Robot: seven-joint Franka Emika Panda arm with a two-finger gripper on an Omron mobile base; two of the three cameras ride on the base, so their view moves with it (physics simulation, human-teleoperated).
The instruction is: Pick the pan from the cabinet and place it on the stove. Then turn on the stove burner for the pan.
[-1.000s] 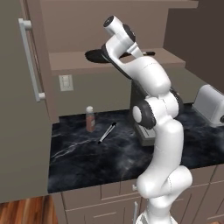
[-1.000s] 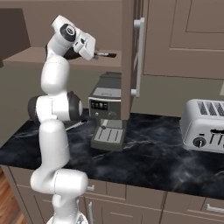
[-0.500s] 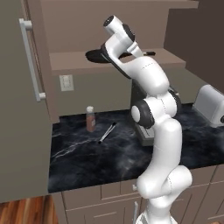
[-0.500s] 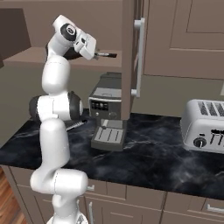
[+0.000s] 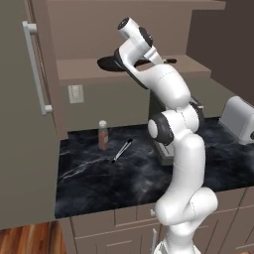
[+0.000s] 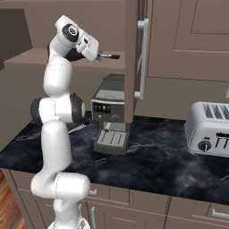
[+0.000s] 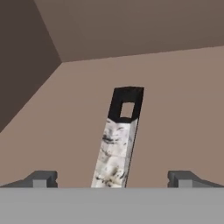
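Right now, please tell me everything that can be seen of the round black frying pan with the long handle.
The round black frying pan is shallow and dark, lying flat on the taupe-brown wooden cabinet shelf, partly hidden behind the white arm. Its long thin handle points to the right along the shelf; in the hand view it looks mottled silver-grey with a black end that has a square hanging hole. The open end effector has one finger tip on each side of the handle, not visibly touching it.
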